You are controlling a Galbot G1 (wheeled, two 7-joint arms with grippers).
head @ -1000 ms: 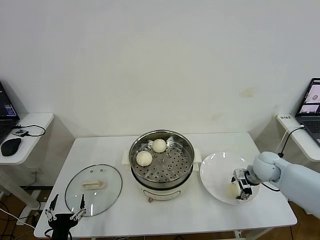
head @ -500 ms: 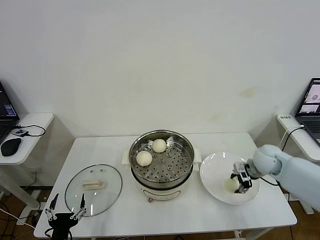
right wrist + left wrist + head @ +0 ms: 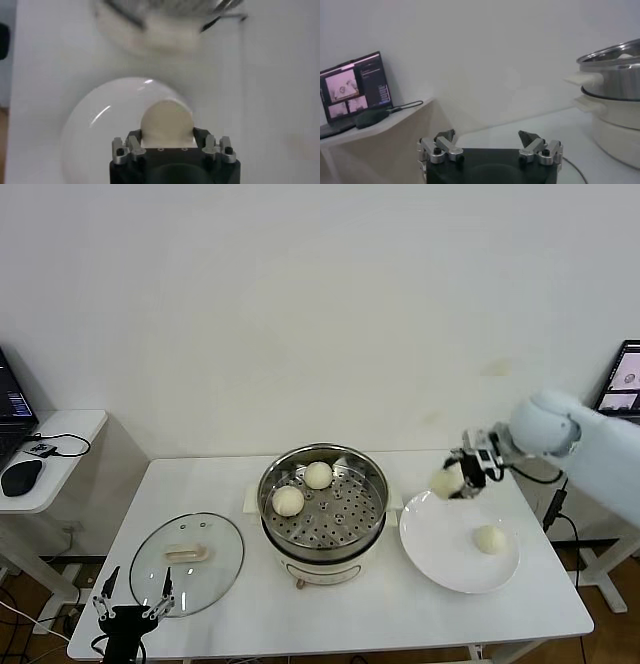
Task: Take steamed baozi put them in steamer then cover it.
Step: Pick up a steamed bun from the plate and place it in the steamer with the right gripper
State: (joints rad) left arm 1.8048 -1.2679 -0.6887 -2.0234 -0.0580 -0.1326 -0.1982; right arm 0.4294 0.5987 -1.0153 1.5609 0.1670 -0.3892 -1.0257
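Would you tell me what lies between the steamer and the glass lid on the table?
Nothing: in the head view, only bare table separates the steamer from the cover.

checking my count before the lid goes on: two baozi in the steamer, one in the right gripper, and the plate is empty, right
Not quite: the plate is not empty. The head view shows one baozi lying on it. The rest holds: two baozi sit in the steamer, and the right gripper holds one above the plate's edge.
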